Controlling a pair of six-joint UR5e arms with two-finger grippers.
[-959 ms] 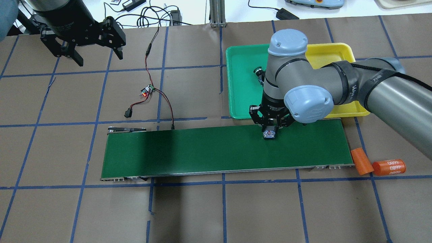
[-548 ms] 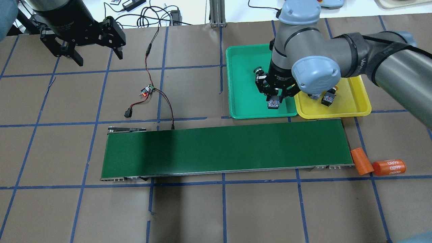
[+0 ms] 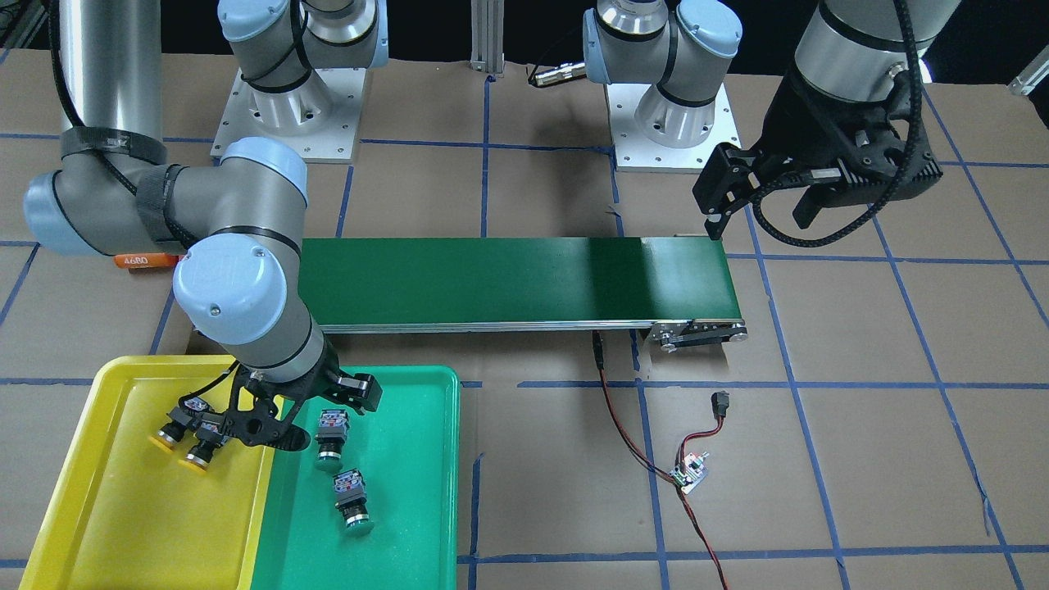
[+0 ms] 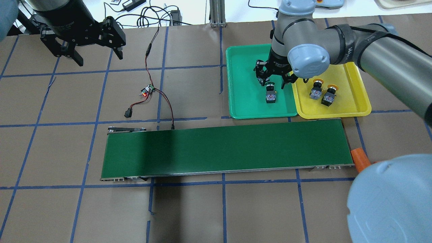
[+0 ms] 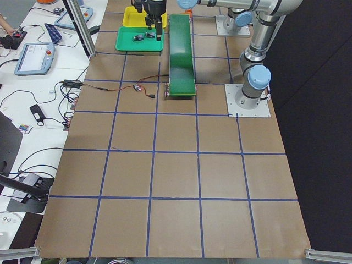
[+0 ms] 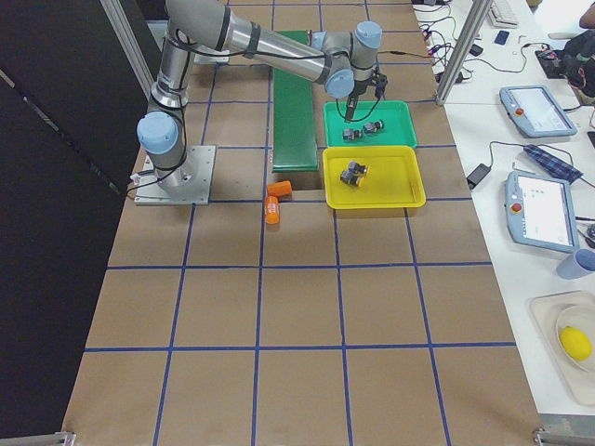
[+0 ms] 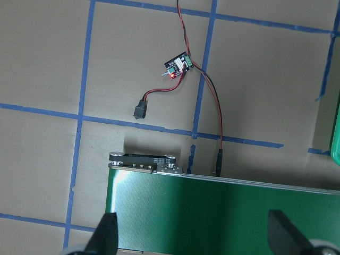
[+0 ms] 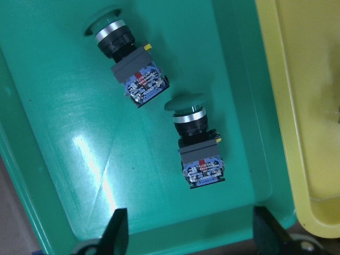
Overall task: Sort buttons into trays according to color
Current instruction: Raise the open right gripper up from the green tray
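Overhead exterior showed two green buttons (image 4: 270, 96) lying in the green tray (image 4: 243, 98) and two yellow buttons (image 4: 316, 91) in the yellow tray (image 4: 351, 101), colors matched, so sorting looked complete. Right hand (image 4: 274, 83) hung empty, fingers apart, above the green pair; left hand (image 4: 98, 54) hovered, fingers apart, over the desk (image 4: 202, 209).

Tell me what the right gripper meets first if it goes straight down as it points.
Most likely the nearer green button, lying just below the open right gripper in the green tray. If it passes beside it, the tray floor. Depth is unclear.
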